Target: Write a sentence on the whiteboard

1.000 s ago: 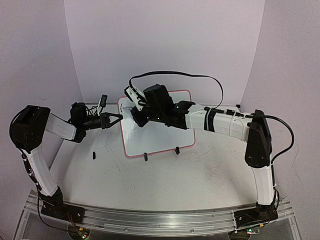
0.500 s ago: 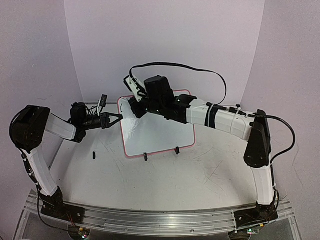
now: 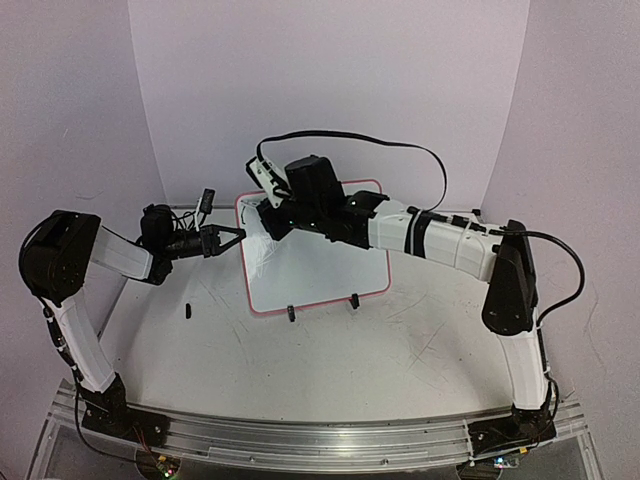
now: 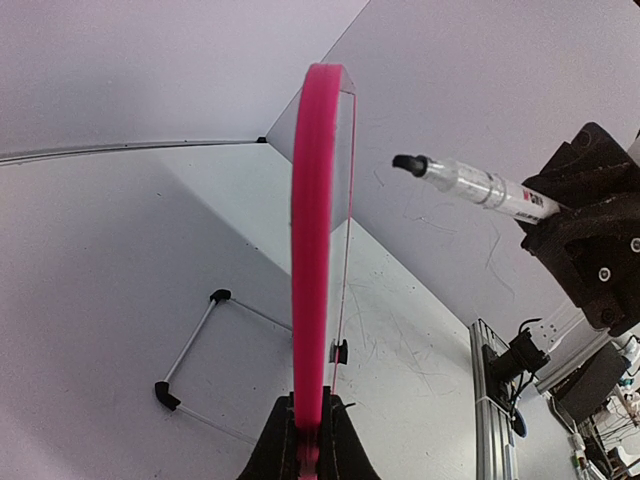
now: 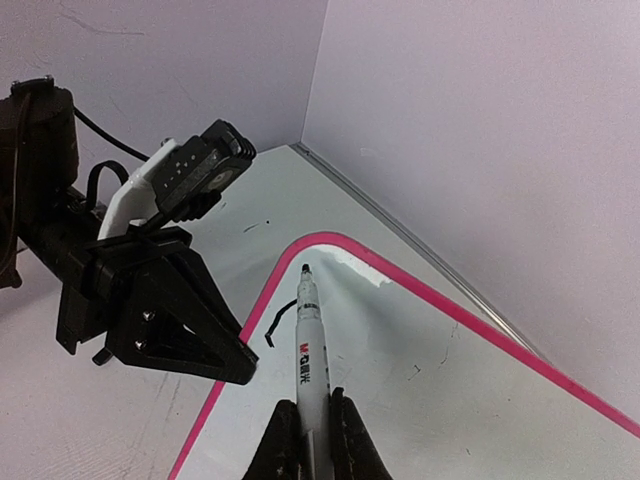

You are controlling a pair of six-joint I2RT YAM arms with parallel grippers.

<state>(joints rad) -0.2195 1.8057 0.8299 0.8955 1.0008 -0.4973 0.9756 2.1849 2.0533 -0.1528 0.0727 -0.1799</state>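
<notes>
The whiteboard (image 3: 320,260) with its pink frame lies at the table's far middle, two black clip feet on its near edge. My left gripper (image 3: 238,238) is shut on the board's left frame edge; in the left wrist view the pink frame (image 4: 318,250) runs up from between the jaws. My right gripper (image 3: 268,222) is shut on a white marker (image 5: 310,360), uncapped, its black tip over the board's far left corner. It also shows in the left wrist view (image 4: 470,185). A short black stroke (image 5: 278,322) is on the board beside the tip. No readable sentence shows.
A small black marker cap (image 3: 187,310) lies on the table left of the board. A thin wire stand (image 4: 195,345) with black ends is behind the board. Pale walls close in the back and sides.
My right gripper with the marker has moved left and toward the far left corner of the board. The left gripper and the board have not moved.
</notes>
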